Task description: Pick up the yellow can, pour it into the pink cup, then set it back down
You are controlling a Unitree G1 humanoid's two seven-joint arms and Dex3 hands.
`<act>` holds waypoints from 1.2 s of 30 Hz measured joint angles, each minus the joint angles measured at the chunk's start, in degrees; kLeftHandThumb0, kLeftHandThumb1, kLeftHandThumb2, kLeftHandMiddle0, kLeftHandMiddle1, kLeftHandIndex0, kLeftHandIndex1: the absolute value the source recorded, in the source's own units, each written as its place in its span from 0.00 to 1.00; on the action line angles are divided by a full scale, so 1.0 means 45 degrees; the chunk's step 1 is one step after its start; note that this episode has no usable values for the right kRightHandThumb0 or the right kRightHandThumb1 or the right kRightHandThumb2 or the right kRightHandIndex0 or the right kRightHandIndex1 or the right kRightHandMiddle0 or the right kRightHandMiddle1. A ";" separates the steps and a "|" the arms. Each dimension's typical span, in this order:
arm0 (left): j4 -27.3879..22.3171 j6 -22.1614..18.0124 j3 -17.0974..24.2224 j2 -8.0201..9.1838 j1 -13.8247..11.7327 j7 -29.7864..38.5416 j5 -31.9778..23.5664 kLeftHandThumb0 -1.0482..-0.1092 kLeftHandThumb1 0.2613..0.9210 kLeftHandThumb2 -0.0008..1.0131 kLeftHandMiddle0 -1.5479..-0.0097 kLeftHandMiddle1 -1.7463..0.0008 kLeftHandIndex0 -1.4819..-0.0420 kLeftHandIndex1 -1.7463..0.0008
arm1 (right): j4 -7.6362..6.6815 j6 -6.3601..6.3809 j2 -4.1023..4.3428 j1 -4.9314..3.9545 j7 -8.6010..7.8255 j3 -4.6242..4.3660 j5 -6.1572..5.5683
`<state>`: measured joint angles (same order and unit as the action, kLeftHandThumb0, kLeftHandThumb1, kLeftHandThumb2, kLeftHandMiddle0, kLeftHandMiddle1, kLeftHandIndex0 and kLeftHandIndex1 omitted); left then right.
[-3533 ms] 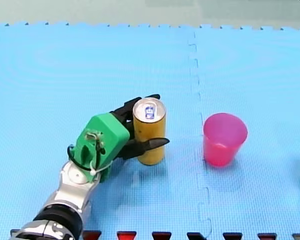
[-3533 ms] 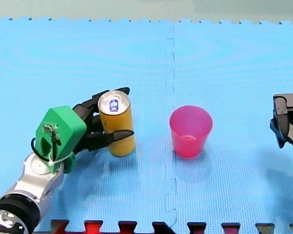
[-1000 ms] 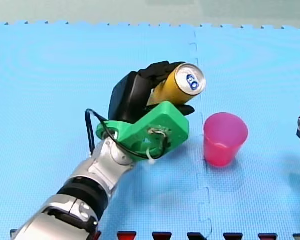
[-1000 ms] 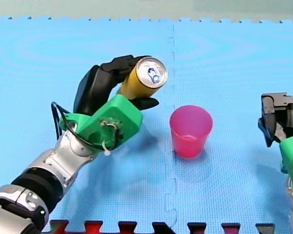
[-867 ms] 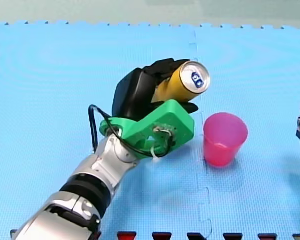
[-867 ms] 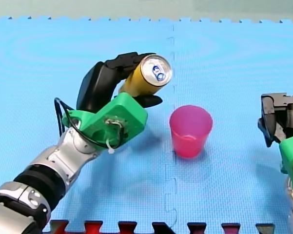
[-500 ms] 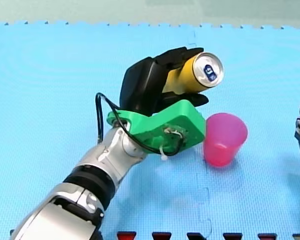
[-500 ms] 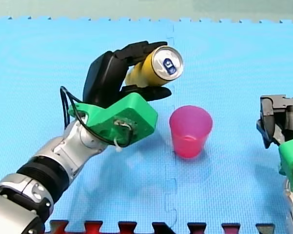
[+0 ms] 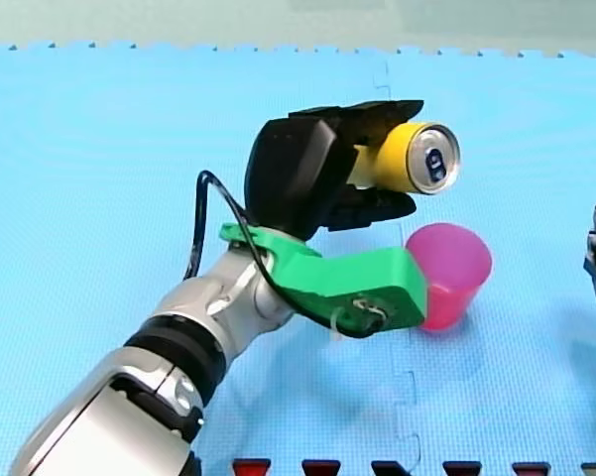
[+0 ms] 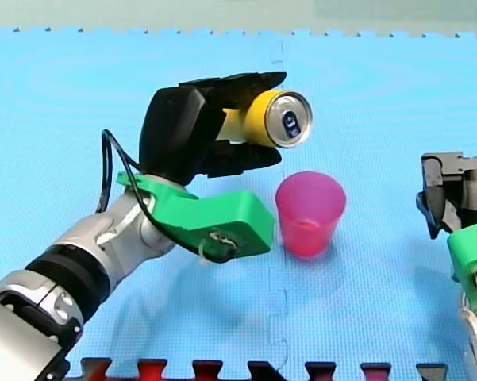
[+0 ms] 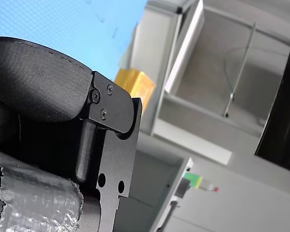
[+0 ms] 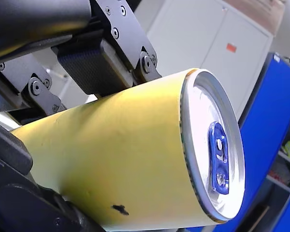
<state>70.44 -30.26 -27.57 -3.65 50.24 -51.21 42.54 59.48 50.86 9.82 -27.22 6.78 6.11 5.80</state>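
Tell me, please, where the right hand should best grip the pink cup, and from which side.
The pink cup stands upright, open mouth up, tapering downward. The left hand holds the tilted yellow can above its left side; the right hand is at the right. So probably grip its wall near mid-height, from the right.

Yellow can (image 10: 262, 119): lifted off the blue mat (image 10: 63, 87) since 3.5 seconds ago and tipped from upright to almost level, its top turned toward the pink cup (image 10: 309, 214).
Left hand (image 10: 186, 135): risen and rolled over, carrying the can closer to the cup.
Right hand (image 10: 452, 198): edged inward from the right border.
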 measured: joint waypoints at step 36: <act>0.0388 0.1895 -0.1688 0.0014 0.0456 -0.1804 0.1034 0.68 0.88 0.00 0.37 0.38 0.18 1.00 | -0.0863 -0.0778 -0.0014 0.0199 0.0779 -0.0373 0.0533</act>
<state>72.19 -21.74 -35.17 -3.58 52.29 -59.33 47.19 55.60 47.36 9.75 -26.32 10.28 4.43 8.20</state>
